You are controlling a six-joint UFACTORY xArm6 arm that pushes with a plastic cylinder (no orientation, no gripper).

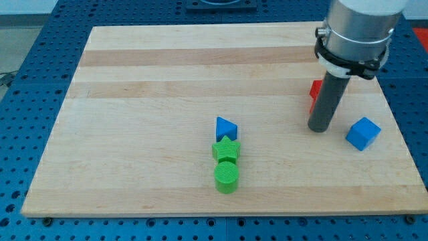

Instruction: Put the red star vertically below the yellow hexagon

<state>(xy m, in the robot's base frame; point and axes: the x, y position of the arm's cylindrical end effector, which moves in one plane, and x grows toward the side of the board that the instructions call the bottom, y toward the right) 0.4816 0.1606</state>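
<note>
Red is glimpsed behind the rod: a red block (314, 93) (shape hidden, presumably the star) lies touching my tip (318, 129) at its eleven o'clock. No gripper is fitted; nothing is held. No yellow hexagon is seen, so the approach step is judged current; the target must be located first.

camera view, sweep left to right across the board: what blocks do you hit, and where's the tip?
Green cylinder, green star and blue triangle stacked in one column → red block, partly hidden → my tip → blue cube.

Obstacles: blue triangle (225, 127), green star (226, 149) and green cylinder (227, 177) stacked in a touching column mid-surface (147, 100); red block (314, 94) behind my tip (318, 128); blue cube (363, 133) just right. View's left half open.
</note>
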